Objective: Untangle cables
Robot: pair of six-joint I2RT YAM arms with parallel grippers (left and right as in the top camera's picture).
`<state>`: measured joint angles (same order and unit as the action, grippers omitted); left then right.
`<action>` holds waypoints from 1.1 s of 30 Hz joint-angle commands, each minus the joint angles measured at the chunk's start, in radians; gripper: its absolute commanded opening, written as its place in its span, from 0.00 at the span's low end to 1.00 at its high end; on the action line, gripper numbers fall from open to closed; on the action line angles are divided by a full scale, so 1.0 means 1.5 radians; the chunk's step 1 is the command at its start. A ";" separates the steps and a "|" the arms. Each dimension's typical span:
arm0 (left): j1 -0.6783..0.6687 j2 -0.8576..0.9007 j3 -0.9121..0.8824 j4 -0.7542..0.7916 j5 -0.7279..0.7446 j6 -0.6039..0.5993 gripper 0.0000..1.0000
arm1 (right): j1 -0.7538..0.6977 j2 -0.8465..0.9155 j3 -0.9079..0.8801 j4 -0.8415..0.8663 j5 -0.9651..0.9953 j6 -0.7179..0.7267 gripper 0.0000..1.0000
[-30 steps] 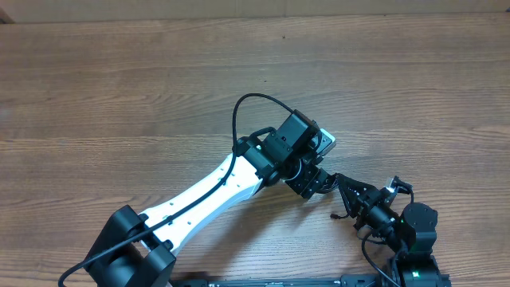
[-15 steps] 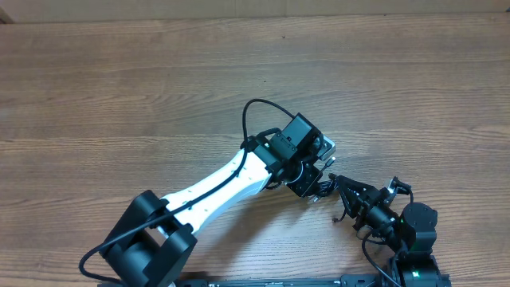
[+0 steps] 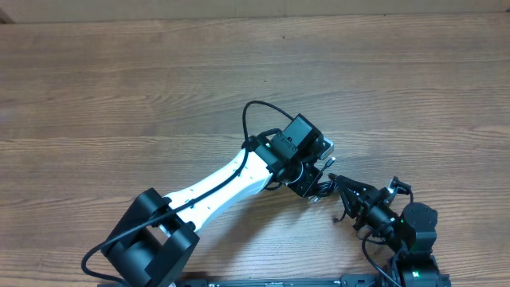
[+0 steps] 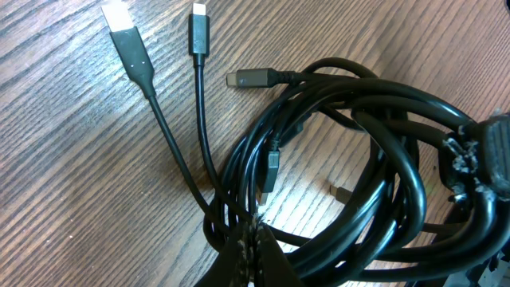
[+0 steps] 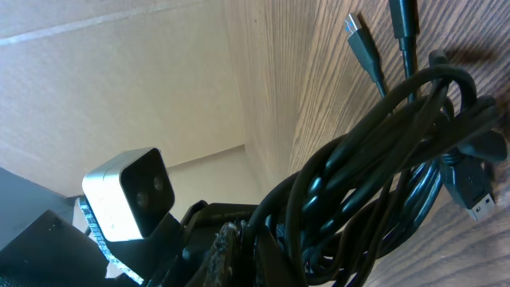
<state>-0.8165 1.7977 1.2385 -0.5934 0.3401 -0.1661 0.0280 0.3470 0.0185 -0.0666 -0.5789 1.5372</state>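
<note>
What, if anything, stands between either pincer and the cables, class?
Nothing visible does. The left pincer is shut on the cables at one side of the coil. The right pincer is shut on the same coil from the other side. Several plug ends stick out loose above the table.

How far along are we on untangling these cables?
Done: nothing separated; the cables lie in one tangled coil, only a few plug ends poking free. In hand: left claw and right claw are both shut on the coil. Left: pulling every strand out.
</note>
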 commanded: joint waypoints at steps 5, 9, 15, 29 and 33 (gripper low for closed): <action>0.005 0.004 0.006 0.003 -0.005 -0.049 0.04 | 0.004 -0.002 -0.007 0.008 0.014 -0.049 0.05; 0.024 0.003 0.016 0.003 -0.004 -0.071 0.04 | 0.004 -0.002 -0.007 0.008 0.030 -0.075 0.05; 0.060 0.003 0.019 0.003 0.014 -0.094 0.04 | 0.004 0.020 -0.007 0.008 0.074 -0.137 0.05; 0.154 -0.010 0.060 0.002 0.159 -0.101 0.04 | 0.004 0.208 -0.007 0.008 0.100 -0.229 0.04; 0.159 -0.011 0.061 -0.003 0.182 -0.101 0.04 | 0.004 0.272 -0.007 0.008 0.114 -0.228 0.04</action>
<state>-0.5800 1.7977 1.3045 -0.5938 0.5377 -0.3126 0.0277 0.6582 0.0715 0.0120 -0.4721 1.2232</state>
